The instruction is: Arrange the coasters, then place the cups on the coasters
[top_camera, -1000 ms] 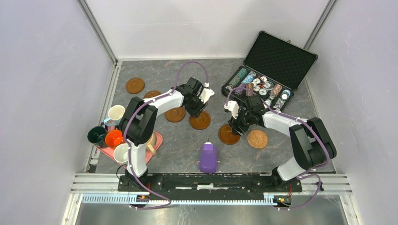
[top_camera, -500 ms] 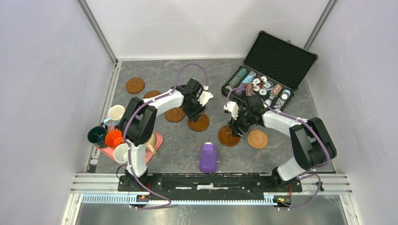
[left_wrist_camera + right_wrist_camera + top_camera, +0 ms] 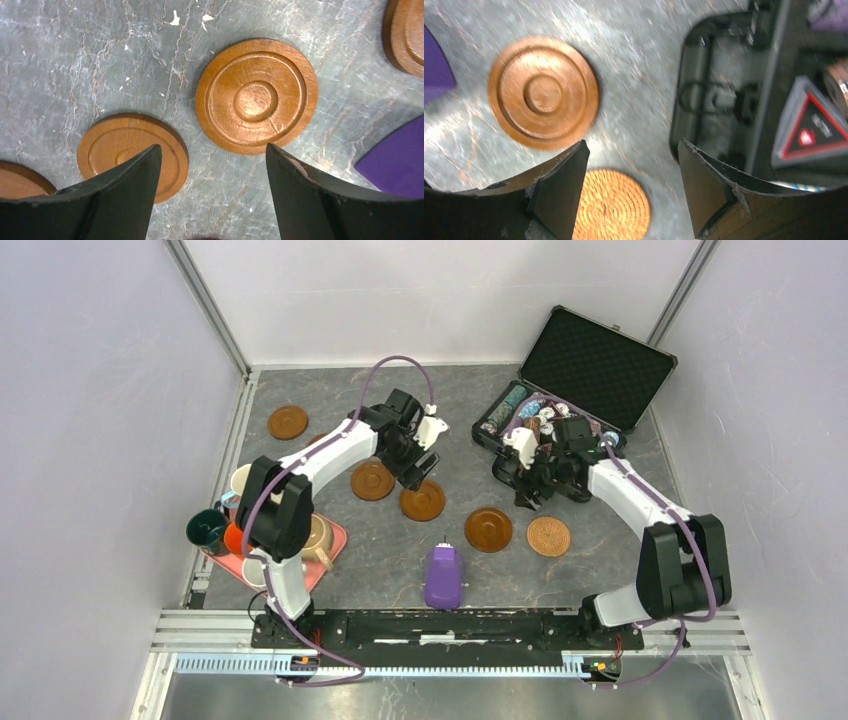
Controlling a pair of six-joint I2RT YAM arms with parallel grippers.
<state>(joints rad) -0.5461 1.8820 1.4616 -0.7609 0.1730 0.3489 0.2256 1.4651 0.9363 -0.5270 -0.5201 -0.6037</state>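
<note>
Six brown coasters lie flat on the grey table: one far back (image 3: 288,422), one half under the left arm (image 3: 322,440), then a loose row (image 3: 372,480), (image 3: 423,500), (image 3: 488,529), ending in the lighter woven one (image 3: 548,536). My left gripper (image 3: 420,466) hovers open and empty above two coasters (image 3: 256,95), (image 3: 132,155). My right gripper (image 3: 528,494) hangs open and empty above the table, with the woven coaster (image 3: 611,205) and a dark one (image 3: 543,92) beneath. The cups stand at the left: white (image 3: 245,480), dark green (image 3: 207,530), orange (image 3: 238,537), beige (image 3: 320,537).
A pink tray (image 3: 334,543) holds some of the cups at the left edge. A purple oblong device (image 3: 444,577) lies near the front centre. An open black case (image 3: 590,365) of poker chips sits back right, its corner close to my right gripper.
Both grippers have opened and lifted off the coasters they were on. The left one drew back towards the far side; the right one swung right towards the case.
</note>
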